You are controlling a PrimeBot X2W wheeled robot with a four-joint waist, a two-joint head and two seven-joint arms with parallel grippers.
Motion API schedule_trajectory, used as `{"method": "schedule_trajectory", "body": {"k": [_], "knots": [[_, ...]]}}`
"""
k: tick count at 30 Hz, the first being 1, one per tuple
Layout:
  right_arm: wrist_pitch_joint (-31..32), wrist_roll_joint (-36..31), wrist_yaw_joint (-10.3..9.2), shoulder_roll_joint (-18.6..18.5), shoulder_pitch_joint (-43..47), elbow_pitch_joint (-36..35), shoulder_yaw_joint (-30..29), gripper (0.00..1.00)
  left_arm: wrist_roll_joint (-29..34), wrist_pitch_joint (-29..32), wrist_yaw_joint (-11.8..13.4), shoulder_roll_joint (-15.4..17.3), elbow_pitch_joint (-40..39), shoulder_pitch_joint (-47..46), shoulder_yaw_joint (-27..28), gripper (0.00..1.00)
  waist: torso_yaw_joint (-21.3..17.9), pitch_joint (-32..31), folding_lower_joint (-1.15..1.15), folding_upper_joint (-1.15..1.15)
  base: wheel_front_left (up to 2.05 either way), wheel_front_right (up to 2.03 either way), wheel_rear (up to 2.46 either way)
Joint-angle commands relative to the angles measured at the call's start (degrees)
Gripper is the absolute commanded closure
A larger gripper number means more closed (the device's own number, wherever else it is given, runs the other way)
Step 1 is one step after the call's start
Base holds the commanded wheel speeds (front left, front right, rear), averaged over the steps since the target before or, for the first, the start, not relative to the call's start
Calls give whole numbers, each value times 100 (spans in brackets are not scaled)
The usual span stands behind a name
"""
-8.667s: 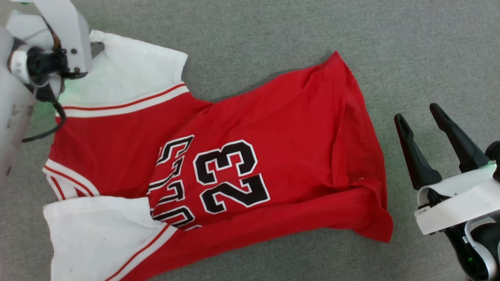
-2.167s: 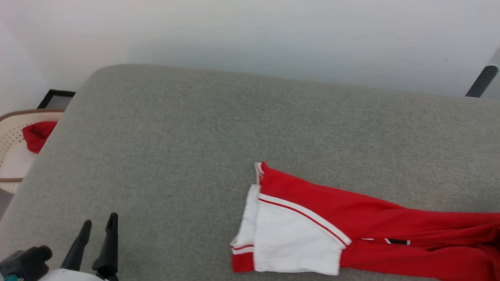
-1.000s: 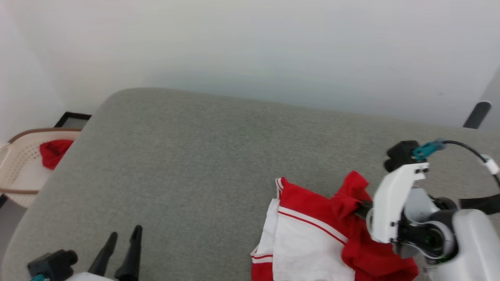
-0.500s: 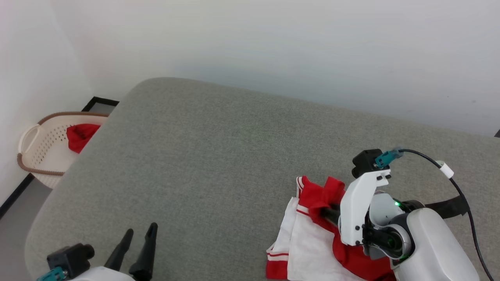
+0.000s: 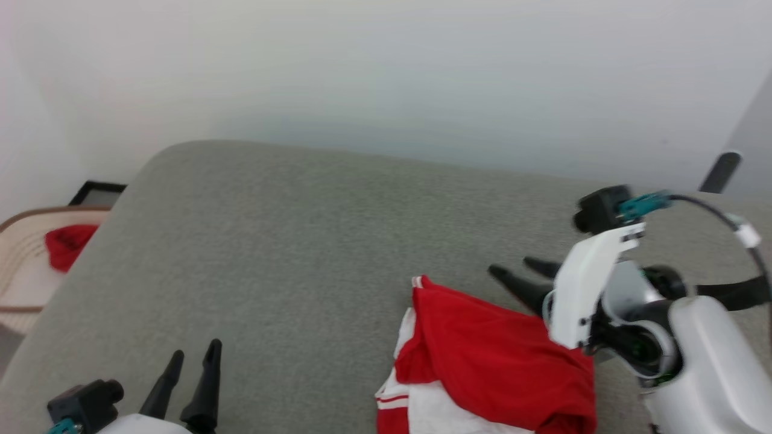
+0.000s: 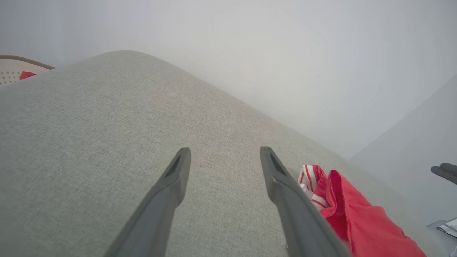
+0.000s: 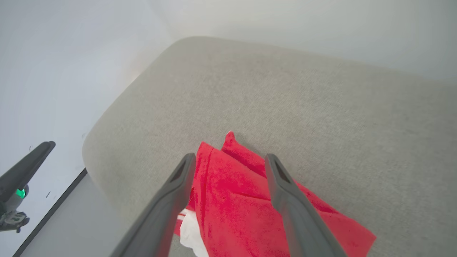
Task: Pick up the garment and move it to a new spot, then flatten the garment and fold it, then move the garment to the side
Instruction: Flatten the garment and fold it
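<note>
The garment (image 5: 482,361) lies bunched at the near right of the grey padded surface (image 5: 301,241), a red layer folded over its white sleeve and striped trim. My right gripper (image 5: 515,269) hovers just beyond the cloth's far edge, open, with nothing between its fingers. In the right wrist view the garment (image 7: 232,200) lies below the spread right gripper (image 7: 229,156), apart from it. My left gripper (image 5: 196,351) is at the lower left, open and well to the left of the cloth. In the left wrist view the left gripper (image 6: 225,149) is empty, and the garment (image 6: 350,217) lies to its right.
A cream laundry basket (image 5: 24,265) holding a red cloth (image 5: 63,244) stands off the surface's left edge on the floor. A pale wall runs behind the surface's rounded far edge. A dark bar (image 5: 718,172) stands at the upper right.
My right gripper has opened and let go of the red cloth, which now lies draped over the white sleeve. The gripper has drawn back from it. The head camera has shifted.
</note>
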Motion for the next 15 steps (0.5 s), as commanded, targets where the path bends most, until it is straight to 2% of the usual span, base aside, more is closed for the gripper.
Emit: {"method": "schedule_trajectory", "body": {"k": [1, 9, 15], "knots": [[-93, 55, -5, -79, 89, -69, -40, 0, 51, -40, 18, 9, -18, 69, 27, 0, -287, -54, 0, 0, 0, 0, 0], [-1238, 163, -4, -847, 528, -684, -377, 0, 209, -163, -7, 38, -73, 267, 263, 0, -876, -88, 0, 0, 0, 0, 0], [-2226, 23, -4, -1372, 986, -803, -512, 0, 361, -206, -22, 33, -51, 438, 470, 0, -1244, -93, 0, 0, 0, 0, 0]]}}
